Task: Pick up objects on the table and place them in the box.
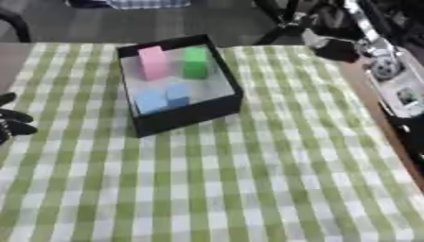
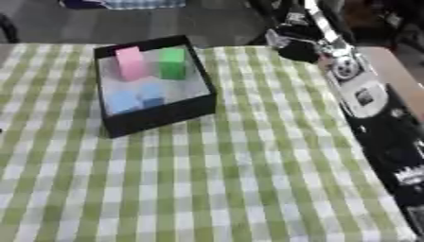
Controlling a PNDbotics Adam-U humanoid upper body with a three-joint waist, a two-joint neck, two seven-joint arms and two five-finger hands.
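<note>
A black box (image 1: 189,115) stands on the green-checked tablecloth at the far left of centre. Inside it a pink block (image 1: 153,62) and a green block (image 1: 195,61) stand upright at the back, and two light blue blocks (image 1: 163,97) lie at the front. My left hand (image 1: 13,120) shows at the left edge of the left eye view, open, fingers spread, holding nothing. My right arm runs up the right side. Its dark hand (image 2: 295,48) hovers over the table's far right corner, well right of the box, blurred.
The checked tablecloth (image 1: 248,179) covers most of the table with no loose object visible on it. The table's brown right edge (image 1: 373,108) lies under my right arm. Dark floor and chair parts lie beyond the far edge.
</note>
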